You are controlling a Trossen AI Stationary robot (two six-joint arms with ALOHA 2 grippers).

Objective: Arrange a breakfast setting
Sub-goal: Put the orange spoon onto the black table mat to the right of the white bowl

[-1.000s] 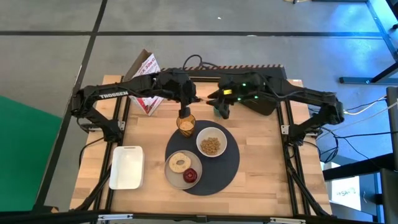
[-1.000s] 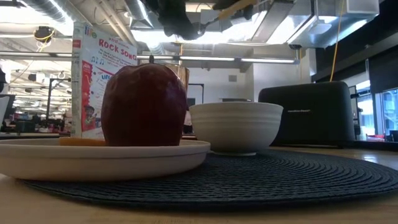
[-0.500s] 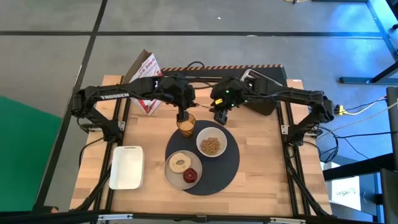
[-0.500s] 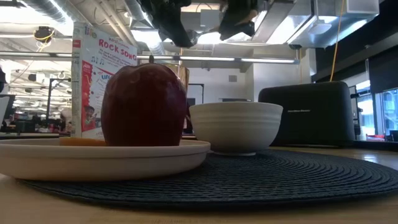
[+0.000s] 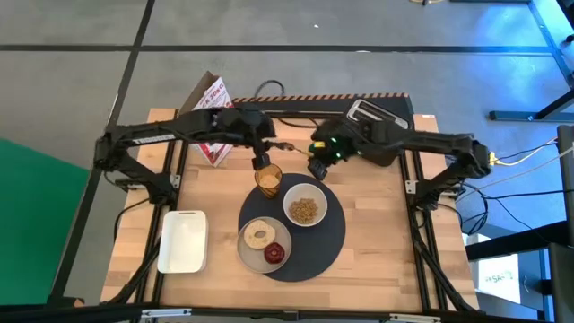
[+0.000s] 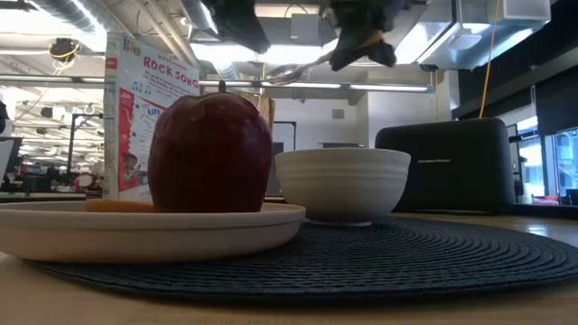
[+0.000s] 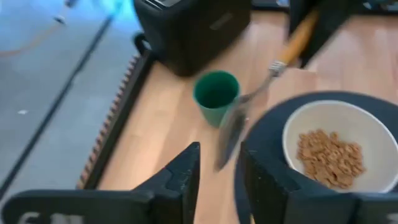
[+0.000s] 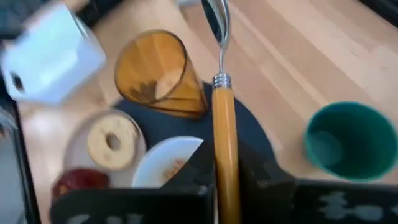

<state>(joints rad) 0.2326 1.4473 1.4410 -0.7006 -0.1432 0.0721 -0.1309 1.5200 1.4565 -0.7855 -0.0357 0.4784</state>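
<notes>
From above, I see the right gripper (image 5: pixel 316 167) clamped on the orange-handled spoon (image 5: pixel 289 144) just behind the round mat (image 5: pixel 327 235), while the left gripper (image 5: pixel 261 161), fingers parted and empty, hangs over the amber tumbler (image 5: pixel 267 180) at the mat's rear edge. From table height, the spoon (image 6: pixel 293 70) hangs above the white bowl (image 6: pixel 342 183), and the apple partly hides the tumbler. By my right wrist camera the handle (image 8: pixel 225 155) sits firmly between the fingers; I judge spoon placement is in hand, next lowering it beside the bowl on the mat, though its landing spot stays unclear.
</notes>
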